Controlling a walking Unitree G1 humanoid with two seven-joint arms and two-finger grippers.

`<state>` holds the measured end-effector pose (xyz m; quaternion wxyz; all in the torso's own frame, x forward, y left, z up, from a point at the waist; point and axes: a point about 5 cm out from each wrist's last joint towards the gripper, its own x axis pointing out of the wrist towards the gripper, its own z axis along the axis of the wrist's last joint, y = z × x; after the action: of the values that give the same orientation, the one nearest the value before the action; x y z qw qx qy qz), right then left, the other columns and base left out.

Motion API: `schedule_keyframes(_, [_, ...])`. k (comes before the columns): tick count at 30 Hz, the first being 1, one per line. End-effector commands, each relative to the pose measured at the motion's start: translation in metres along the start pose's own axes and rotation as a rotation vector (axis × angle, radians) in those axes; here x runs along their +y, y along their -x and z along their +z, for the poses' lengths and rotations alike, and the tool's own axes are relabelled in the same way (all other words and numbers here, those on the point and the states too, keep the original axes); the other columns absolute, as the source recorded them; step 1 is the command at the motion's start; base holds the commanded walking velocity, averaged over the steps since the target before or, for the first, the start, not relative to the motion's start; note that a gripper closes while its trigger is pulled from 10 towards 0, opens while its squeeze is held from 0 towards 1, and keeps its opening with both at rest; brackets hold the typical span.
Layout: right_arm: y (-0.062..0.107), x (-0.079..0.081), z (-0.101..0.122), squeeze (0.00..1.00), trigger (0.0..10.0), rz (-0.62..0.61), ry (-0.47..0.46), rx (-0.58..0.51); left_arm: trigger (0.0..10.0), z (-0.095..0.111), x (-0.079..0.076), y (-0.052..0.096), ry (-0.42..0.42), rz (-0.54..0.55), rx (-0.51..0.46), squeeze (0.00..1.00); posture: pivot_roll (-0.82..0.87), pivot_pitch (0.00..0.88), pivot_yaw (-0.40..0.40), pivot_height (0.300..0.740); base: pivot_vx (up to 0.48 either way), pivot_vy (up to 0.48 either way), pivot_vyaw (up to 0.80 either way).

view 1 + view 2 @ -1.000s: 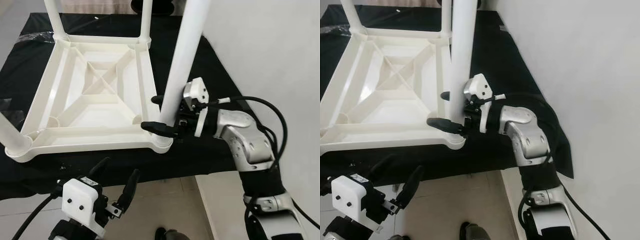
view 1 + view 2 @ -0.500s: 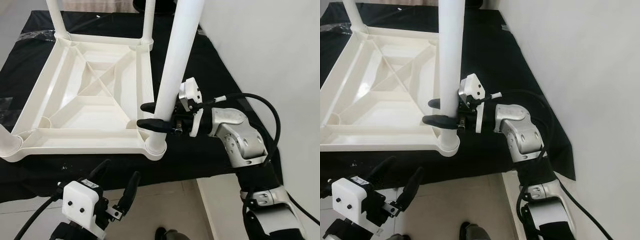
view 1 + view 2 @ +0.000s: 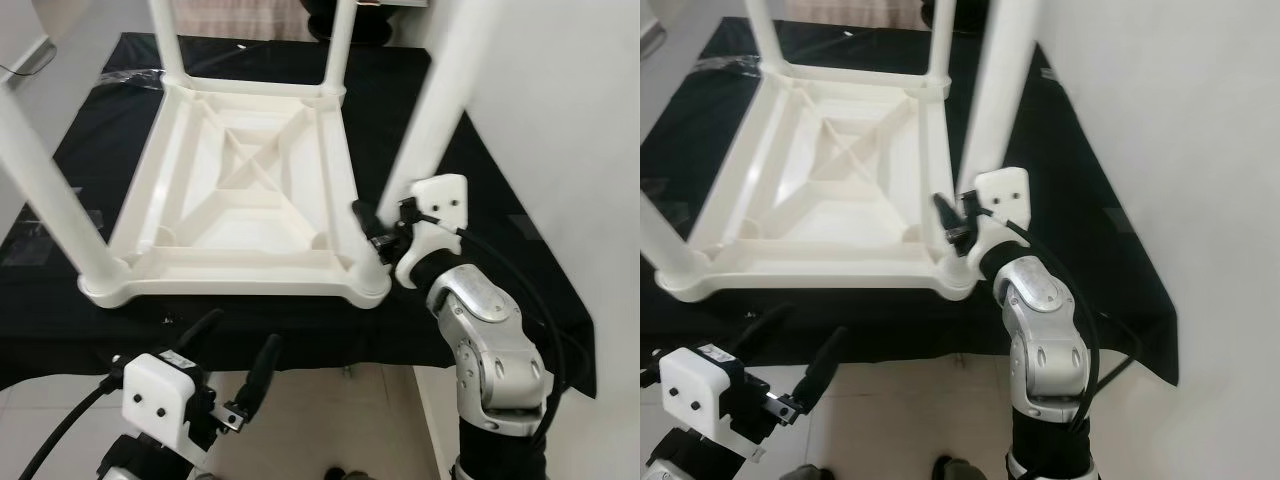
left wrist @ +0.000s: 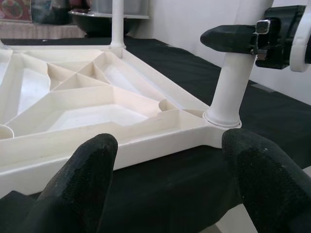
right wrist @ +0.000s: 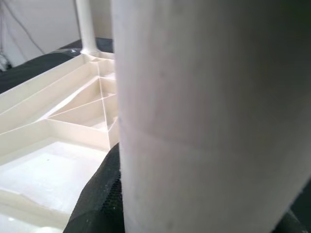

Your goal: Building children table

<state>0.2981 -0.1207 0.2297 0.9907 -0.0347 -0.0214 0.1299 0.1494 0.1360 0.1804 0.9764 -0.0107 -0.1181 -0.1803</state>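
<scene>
Upside-down, white table point(image 3: 250, 190) — right gripper point(image 3: 372, 228) clasping corner leg point(image 3: 430, 130).

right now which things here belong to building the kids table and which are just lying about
Part of the job:
- upside-down white table top
- white leg at its near right corner, gripped by the right gripper
- three other legs already standing in their corners
- left gripper, open, hovering near the table's front edge

Just lying about:
- black cloth under the table
- clear plastic wrap at the far left

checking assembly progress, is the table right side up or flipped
Flipped: the tabletop lies ribbed underside up on the black cloth, legs pointing upward; the right tool grips one leg.
</scene>
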Motion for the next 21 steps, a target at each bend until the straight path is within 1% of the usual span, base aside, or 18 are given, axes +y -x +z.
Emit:
schedule_keyframes(1, [-0.001,-0.014,-0.034,0.00,0.0,-0.120,0.036,0.196,10.0,-0.004,-0.001,0.001,0.017,0.001,0.015,0.00,0.04,0.205,-0.121,0.740,0.000,0.000,0.00])
schedule_keyframes(3, [-0.007,-0.013,-0.029,0.00,0.0,-0.125,0.046,0.179,10.0,-0.004,-0.001,0.001,0.014,0.006,0.013,0.00,0.05,0.206,-0.126,0.740,0.000,0.000,0.00])
schedule_keyframes(8, [-0.012,-0.013,-0.022,0.00,0.0,-0.162,0.054,0.167,10.0,-0.003,-0.001,0.001,0.007,0.015,0.010,0.00,0.05,0.209,-0.128,0.740,0.000,0.000,0.00])
schedule_keyframes(9, [-0.014,-0.009,-0.020,0.00,4.0,-0.143,0.040,0.160,10.0,-0.003,-0.001,0.002,0.007,0.015,0.009,0.00,0.05,0.214,-0.126,0.740,0.000,0.000,0.00])
schedule_keyframes(10, [-0.014,-0.009,-0.020,0.00,4.0,-0.143,0.040,0.160,10.0,-0.003,-0.001,0.002,0.007,0.015,0.009,0.00,0.05,0.214,-0.126,0.740,0.000,0.000,0.00])
schedule_keyframes(11, [-0.021,0.000,-0.014,0.53,10.0,-0.033,0.010,0.124,10.0,-0.002,-0.001,0.002,0.008,0.014,0.009,0.00,0.05,0.218,-0.126,0.740,0.000,0.000,0.00])
schedule_keyframes(12, [-0.023,0.002,-0.012,0.53,10.0,-0.003,0.003,0.115,10.0,-0.002,-0.001,0.002,0.008,0.014,0.009,0.00,0.05,0.218,-0.126,0.740,0.000,0.000,0.00])
schedule_keyframes(13, [-0.023,0.002,-0.012,0.53,10.0,-0.003,0.003,0.115,10.0,-0.002,-0.001,0.002,0.008,0.014,0.009,0.00,0.05,0.218,-0.126,0.740,0.000,0.000,0.00])
schedule_keyframes(14, [-0.029,0.006,-0.006,1.00,10.0,0.109,-0.032,0.079,10.0,-0.002,-0.001,0.003,0.009,0.013,0.009,0.00,0.06,0.225,-0.126,0.740,0.000,0.000,0.00])
schedule_keyframes(15, [-0.029,0.006,-0.006,1.00,10.0,0.109,-0.032,0.079,10.0,-0.002,-0.001,0.003,0.009,0.013,0.009,0.00,0.06,0.225,-0.126,0.740,0.000,0.000,0.00])
schedule_keyframes(17, [-0.035,0.012,0.004,1.00,10.0,0.258,-0.079,0.024,10.0,-0.001,-0.002,0.003,0.009,0.012,0.010,0.00,0.06,0.226,-0.128,0.740,0.000,0.000,0.00])
schedule_keyframes(19, [-0.035,0.012,0.004,1.00,10.0,0.258,-0.079,0.024,10.0,-0.001,-0.002,0.003,0.009,0.012,0.010,0.00,0.06,0.226,-0.128,0.740,0.000,0.000,0.00])
schedule_keyframes(20, [-0.037,0.015,0.009,1.00,10.0,0.400,-0.055,-0.006,10.0,0.000,-0.003,0.004,0.009,0.012,0.010,0.00,0.07,0.230,-0.132,0.740,0.000,0.000,0.00])
schedule_keyframes(21, [-0.038,0.017,0.013,1.00,10.0,0.506,-0.036,-0.025,10.0,0.000,-0.003,0.004,0.010,0.012,0.009,0.00,0.07,0.230,-0.132,0.740,0.000,0.000,0.00])
